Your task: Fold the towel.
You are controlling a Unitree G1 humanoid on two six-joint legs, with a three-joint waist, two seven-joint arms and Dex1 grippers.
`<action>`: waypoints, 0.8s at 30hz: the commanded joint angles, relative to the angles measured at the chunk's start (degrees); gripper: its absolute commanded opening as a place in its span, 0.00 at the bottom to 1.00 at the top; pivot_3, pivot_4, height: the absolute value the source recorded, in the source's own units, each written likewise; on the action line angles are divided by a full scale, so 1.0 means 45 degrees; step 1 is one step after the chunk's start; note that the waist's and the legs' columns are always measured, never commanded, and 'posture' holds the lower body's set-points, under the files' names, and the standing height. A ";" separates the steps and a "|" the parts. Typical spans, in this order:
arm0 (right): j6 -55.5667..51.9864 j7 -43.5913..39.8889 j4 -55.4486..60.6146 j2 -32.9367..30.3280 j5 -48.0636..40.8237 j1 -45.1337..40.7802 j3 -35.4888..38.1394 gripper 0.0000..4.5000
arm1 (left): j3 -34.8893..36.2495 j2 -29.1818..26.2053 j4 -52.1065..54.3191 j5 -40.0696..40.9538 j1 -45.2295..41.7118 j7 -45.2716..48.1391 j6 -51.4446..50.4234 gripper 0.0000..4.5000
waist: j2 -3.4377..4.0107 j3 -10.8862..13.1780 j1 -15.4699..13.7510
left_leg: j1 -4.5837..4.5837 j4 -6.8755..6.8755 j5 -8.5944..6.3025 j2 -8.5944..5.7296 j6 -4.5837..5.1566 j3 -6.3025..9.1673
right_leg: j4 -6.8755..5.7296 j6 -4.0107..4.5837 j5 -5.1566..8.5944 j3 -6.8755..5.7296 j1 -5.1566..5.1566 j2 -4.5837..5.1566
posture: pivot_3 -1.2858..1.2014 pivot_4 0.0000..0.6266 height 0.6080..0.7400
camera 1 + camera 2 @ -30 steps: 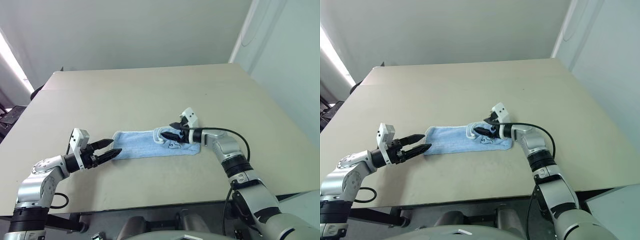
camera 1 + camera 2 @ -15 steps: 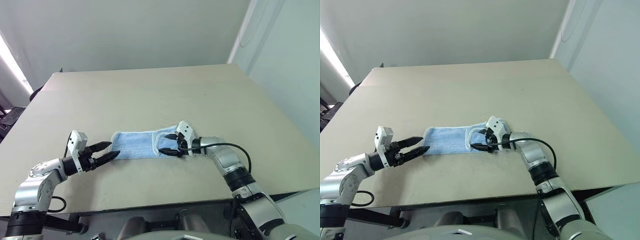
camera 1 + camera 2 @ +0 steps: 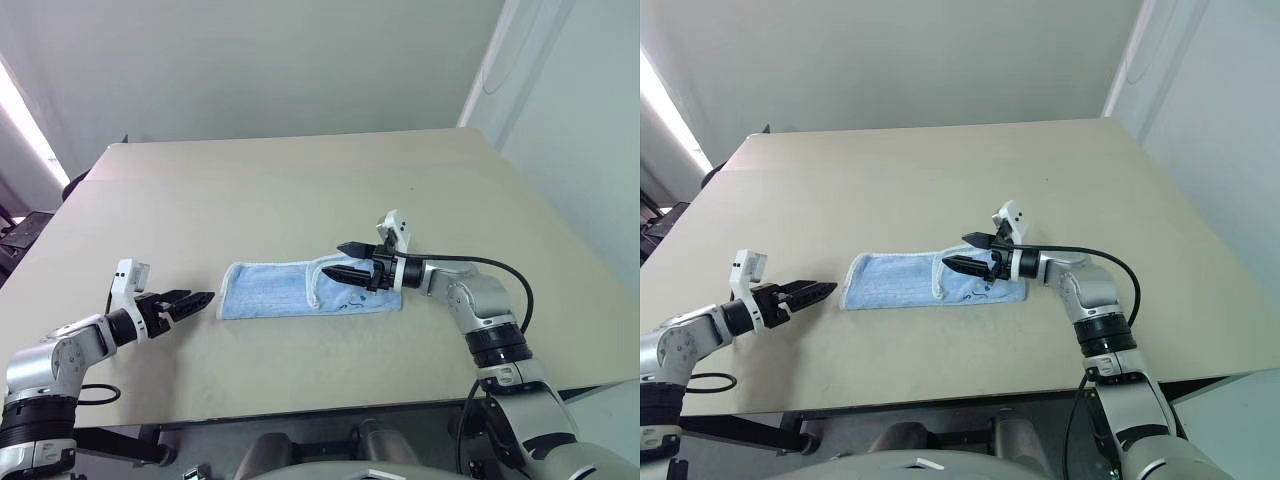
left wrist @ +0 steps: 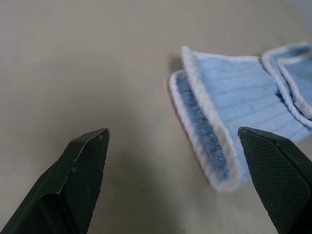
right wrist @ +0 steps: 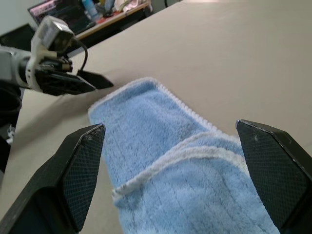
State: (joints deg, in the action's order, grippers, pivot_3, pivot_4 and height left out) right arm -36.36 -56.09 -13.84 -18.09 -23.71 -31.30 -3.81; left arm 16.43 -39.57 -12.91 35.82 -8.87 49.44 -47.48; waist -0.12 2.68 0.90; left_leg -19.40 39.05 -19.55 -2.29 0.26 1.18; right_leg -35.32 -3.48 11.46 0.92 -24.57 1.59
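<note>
On the beige flat bench (image 3: 300, 190), lies the light blue terry-cloth towel (image 3: 290, 290) with whitish stitched border, folded into a long narrow strip, right end doubled over itself. Just left of its left end, apart from the cloth, hovers the left tool (image 3: 190, 301), black fingers (image 4: 80, 170) spread wide, gripping nothing. Above the doubled right end hangs the right tool (image 3: 348, 260), fingers (image 5: 83, 165) likewise wide apart and empty, pointing toward the left tool.

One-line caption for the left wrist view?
Open left gripper over the table, its fingers apart from the folded towel.
</note>
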 commanded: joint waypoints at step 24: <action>-0.3212 0.2323 0.1062 -0.0223 -0.1189 -0.0487 0.0919 1.00 | -0.4774 0.0775 -0.0593 -0.1364 -0.2667 0.1428 -0.3241 0.66 | 0.0157 -0.0102 -0.0084 | 0.0006 -0.0001 -0.0002 -0.0058 0.0002 0.0015 | 0.0026 -0.0013 0.0011 0.0000 0.0034 0.0057 | 0.52 0.00 1.00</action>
State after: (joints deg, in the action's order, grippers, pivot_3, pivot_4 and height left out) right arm -50.87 -46.07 -11.33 -19.06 -28.03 -33.21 -1.30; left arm 0.53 -37.56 -14.63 29.75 -22.72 53.40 -60.17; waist 0.58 2.22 0.52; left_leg -19.38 39.04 -19.57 -2.55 0.29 1.25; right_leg -35.20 -3.57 11.51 0.91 -24.43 1.84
